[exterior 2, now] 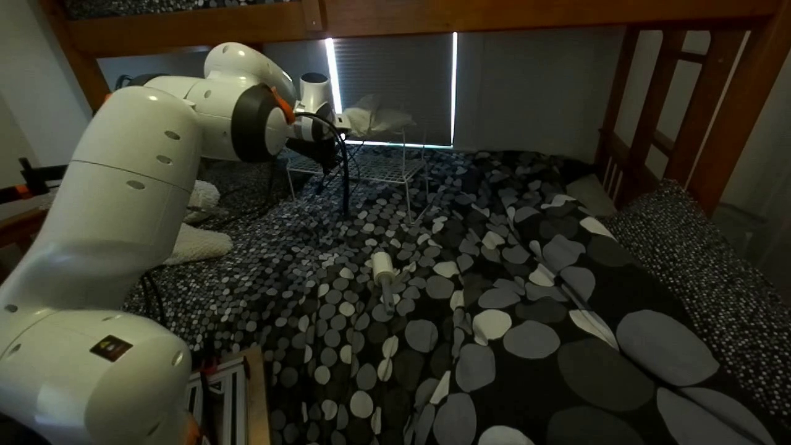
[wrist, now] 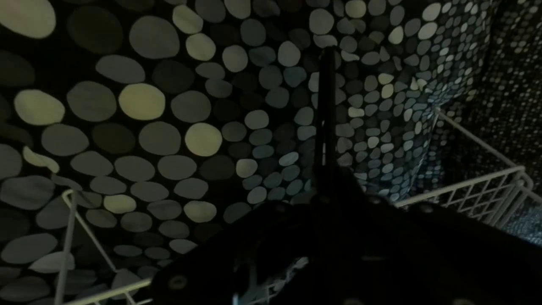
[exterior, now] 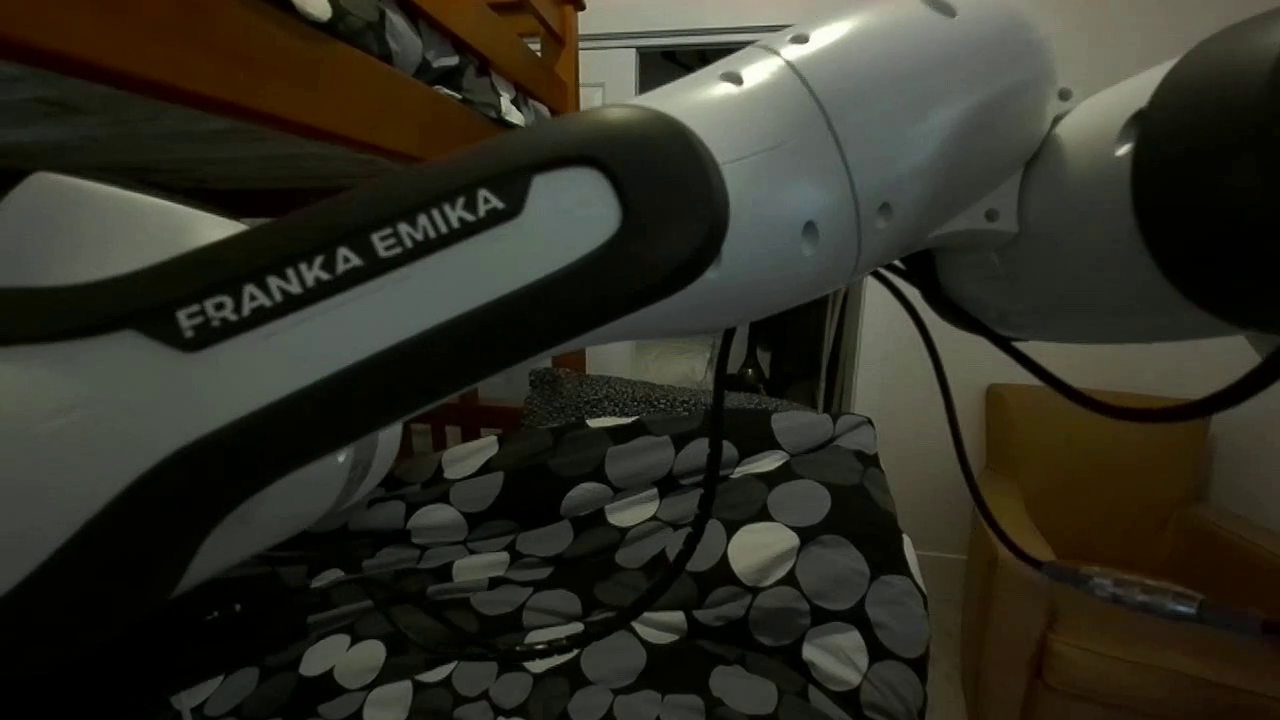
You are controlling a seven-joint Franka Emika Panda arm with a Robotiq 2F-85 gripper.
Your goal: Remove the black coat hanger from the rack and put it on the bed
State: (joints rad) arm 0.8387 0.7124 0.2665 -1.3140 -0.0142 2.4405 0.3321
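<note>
The bed [exterior 2: 432,337], black with grey and white ovals, spreads across both exterior views. Near, at the left, the robot arm [exterior 2: 133,179] rises in an exterior view beside a metal-railed wooden board [exterior 2: 256,395]. Beyond, around the middle of the bed, a lint roller [exterior 2: 383,272] lies with its handle toward the near side. Farther off, at the left, is a fluffy white thing [exterior 2: 201,241]. At the far side the rack [exterior 2: 383,173] stands on the bed, the gripper [wrist: 328,53] at its left part. In the wrist view the fingers [wrist: 326,97] are nearly closed; I cannot tell whether they pinch anything. The black coat hanger cannot be made out against the dark bed and gripper. Behind the rack hangs a grey window blind [exterior 2: 395,93].
</note>
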